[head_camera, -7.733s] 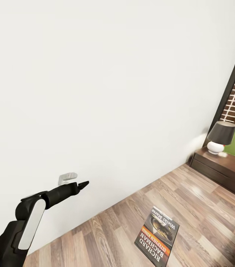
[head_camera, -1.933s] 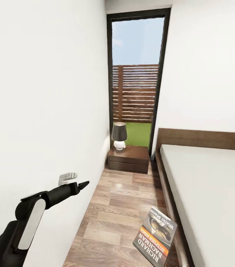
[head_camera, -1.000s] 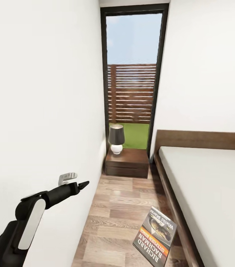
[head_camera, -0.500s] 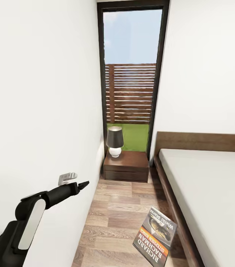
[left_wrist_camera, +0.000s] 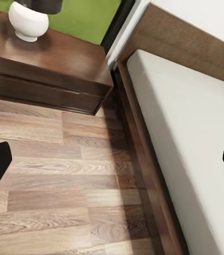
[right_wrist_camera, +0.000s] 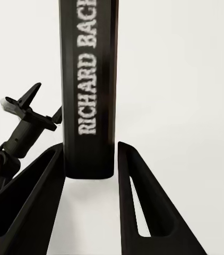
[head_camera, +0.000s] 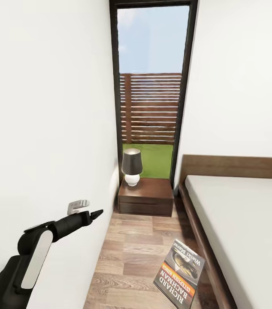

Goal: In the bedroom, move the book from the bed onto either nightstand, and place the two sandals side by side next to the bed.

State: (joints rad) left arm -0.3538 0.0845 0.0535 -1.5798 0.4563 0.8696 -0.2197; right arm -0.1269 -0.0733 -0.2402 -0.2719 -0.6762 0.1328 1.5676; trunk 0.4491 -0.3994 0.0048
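One narrow strip of wood floor [head_camera: 140, 253] ran between the white wall and the bed [head_camera: 243, 223], ending at the nightstand [head_camera: 146, 195] under its lamp [head_camera: 131, 166]. The book [head_camera: 181, 274] hung over that floor beside the bed, pinched by its spine in the right gripper [right_wrist_camera: 91, 159]. The left gripper [head_camera: 91, 211] was spread, holding nothing. The carry was under way, I judged; next, the robot needed to close on the nightstand and lay the book on the bare top beside the lamp.
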